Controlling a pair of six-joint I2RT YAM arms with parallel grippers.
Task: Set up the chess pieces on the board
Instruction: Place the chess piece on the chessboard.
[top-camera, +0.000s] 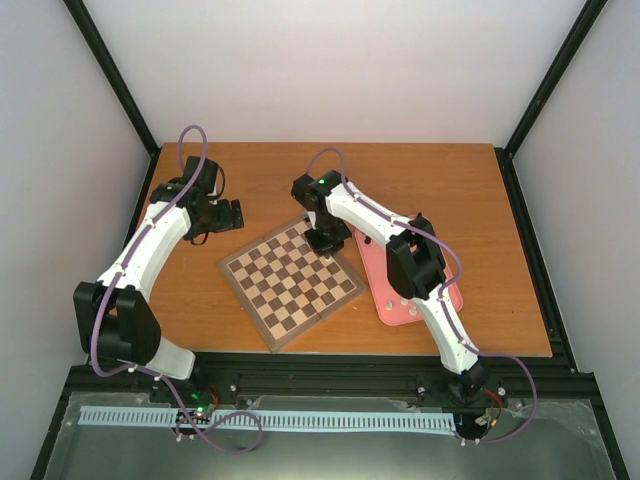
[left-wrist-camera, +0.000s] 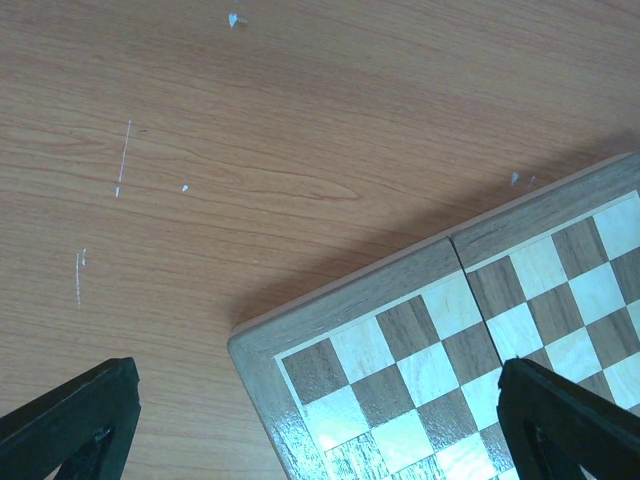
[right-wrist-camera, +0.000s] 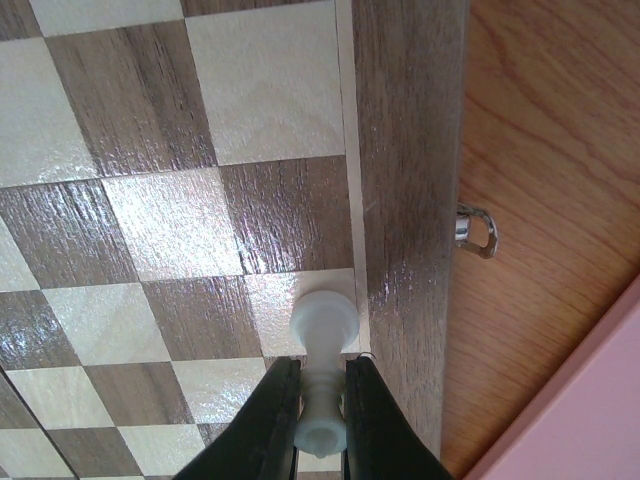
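The board (top-camera: 290, 283) lies turned at an angle in the middle of the table. My right gripper (right-wrist-camera: 322, 385) is shut on a cream-white chess piece (right-wrist-camera: 324, 322), pinching its stem. The piece's round base is over a light square right beside the board's brown border (right-wrist-camera: 405, 200). From above, that gripper (top-camera: 326, 250) hangs over the board's far right edge. My left gripper (left-wrist-camera: 320, 425) is open and holds nothing, its black fingers (left-wrist-camera: 70, 420) spread wide above bare table near a corner of the board (left-wrist-camera: 400, 340). In the top view it (top-camera: 225, 215) sits off the board's far left.
A pink tray (top-camera: 385, 255) lies just right of the board, partly under the right arm; its corner (right-wrist-camera: 590, 400) shows in the right wrist view. A small metal clasp (right-wrist-camera: 476, 228) sticks out of the board's edge. Bare wooden table (left-wrist-camera: 250, 130) surrounds the board.
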